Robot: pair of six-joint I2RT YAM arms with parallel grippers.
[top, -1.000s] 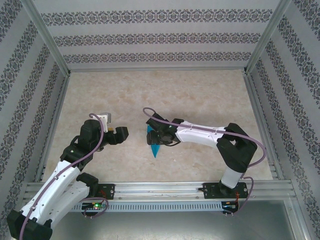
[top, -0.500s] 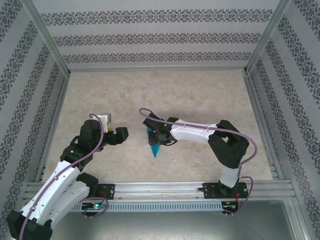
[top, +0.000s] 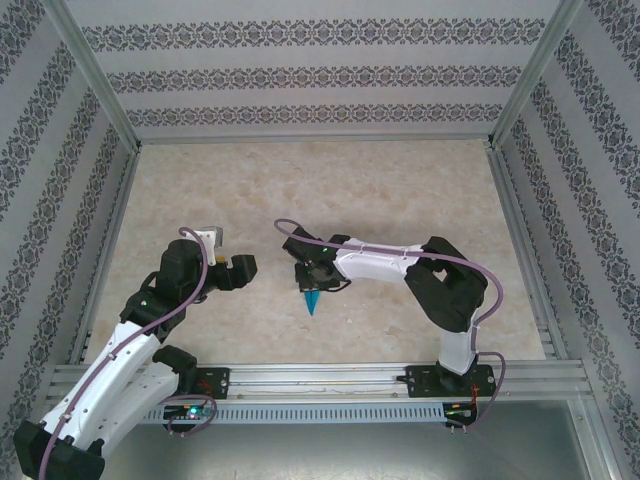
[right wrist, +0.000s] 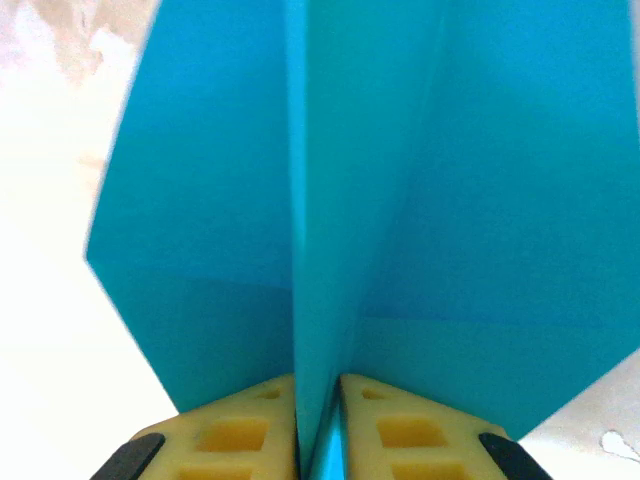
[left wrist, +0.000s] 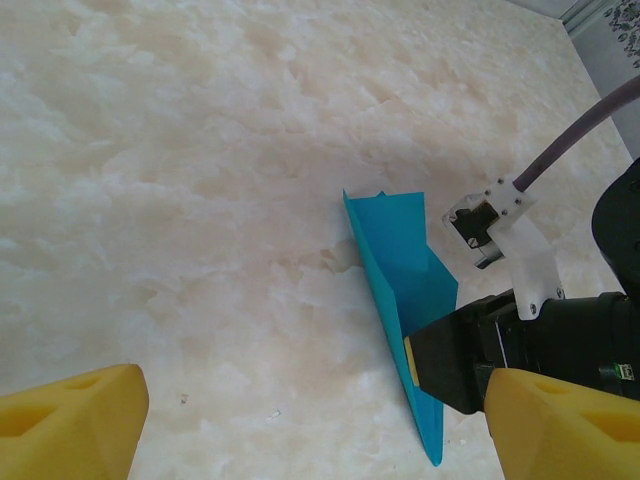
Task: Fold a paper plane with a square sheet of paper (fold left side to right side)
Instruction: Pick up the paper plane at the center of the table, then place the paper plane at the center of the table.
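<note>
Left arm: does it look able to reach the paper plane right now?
Probably yes. The left gripper is open, with bare table between it and the paper plane. The right gripper pinches the plane's centre fold, so only the wings and tip look free.

Your right arm reaches left, right gripper [right wrist: 318, 410] pinched on the paper plane [right wrist: 420, 200]; your left gripper [left wrist: 300, 425] hangs wide open, well above the table.
</note>
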